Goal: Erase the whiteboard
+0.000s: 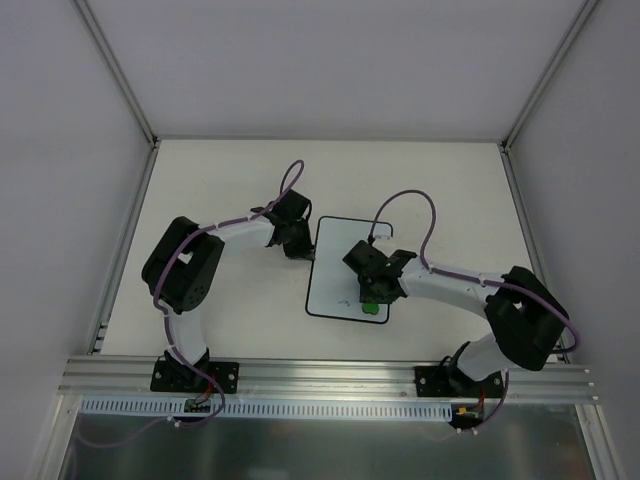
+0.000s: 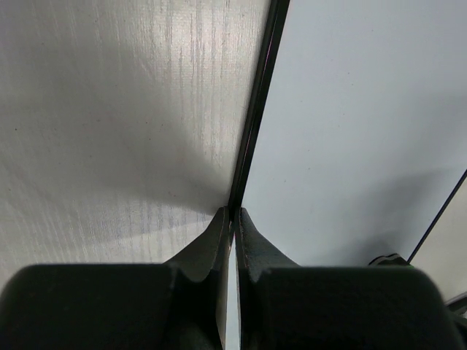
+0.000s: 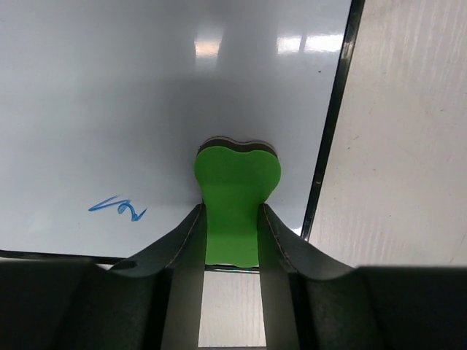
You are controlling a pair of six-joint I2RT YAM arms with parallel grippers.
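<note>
The whiteboard (image 1: 335, 270) lies flat in the middle of the table, white with a thin black border. My right gripper (image 1: 373, 297) is shut on a green eraser (image 3: 233, 197) and presses it onto the board near its near right corner. A small blue scribble (image 3: 119, 208) remains on the board left of the eraser. My left gripper (image 1: 300, 247) is shut, its tips (image 2: 233, 213) pressed down at the board's left black edge (image 2: 255, 109). The whiteboard also shows in the right wrist view (image 3: 146, 95) and in the left wrist view (image 2: 350, 131).
The cream table surface (image 1: 230, 190) is walled by grey panels at the back and sides. An aluminium rail (image 1: 330, 375) runs along the near edge with both arm bases on it. Purple cables loop above each wrist.
</note>
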